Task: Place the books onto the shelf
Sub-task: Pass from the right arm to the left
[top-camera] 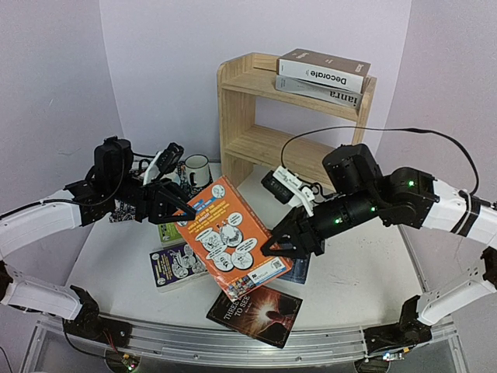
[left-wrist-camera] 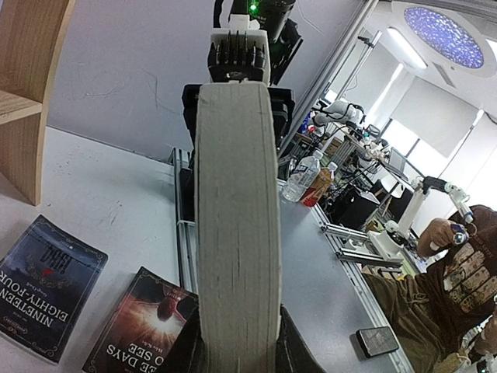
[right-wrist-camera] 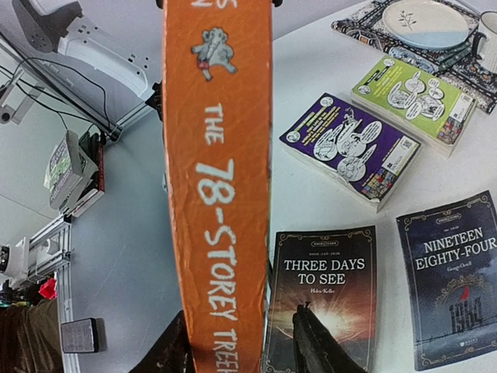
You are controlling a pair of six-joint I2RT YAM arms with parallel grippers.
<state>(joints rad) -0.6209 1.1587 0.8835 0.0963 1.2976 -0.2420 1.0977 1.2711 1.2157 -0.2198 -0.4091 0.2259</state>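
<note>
An orange book (top-camera: 229, 237) hangs tilted above the table's middle. My left gripper (top-camera: 177, 208) is shut on its upper left end; the left wrist view shows its page edge (left-wrist-camera: 237, 233) clamped at the bottom. My right gripper (top-camera: 276, 247) straddles the lower right end, open: one finger (right-wrist-camera: 167, 353) lies against the orange spine (right-wrist-camera: 217, 194), while the other finger (right-wrist-camera: 322, 346) stands clear of it. The pine shelf (top-camera: 241, 101) carries "Decorate" (top-camera: 322, 70) on a grey book (top-camera: 326, 93) on top. The purple (right-wrist-camera: 349, 148), green (right-wrist-camera: 411, 101), "Three Days to See" (right-wrist-camera: 322, 299) and "Nineteen Eighty-Four" (right-wrist-camera: 450, 272) books lie flat.
A white mug (top-camera: 196, 169) stands left of the shelf beside a patterned placemat (right-wrist-camera: 365, 27) that holds a plate (right-wrist-camera: 423, 19). A metal rail (top-camera: 233, 342) runs along the table's near edge. The shelf's side panel (left-wrist-camera: 23, 93) rises at the far left of the left wrist view.
</note>
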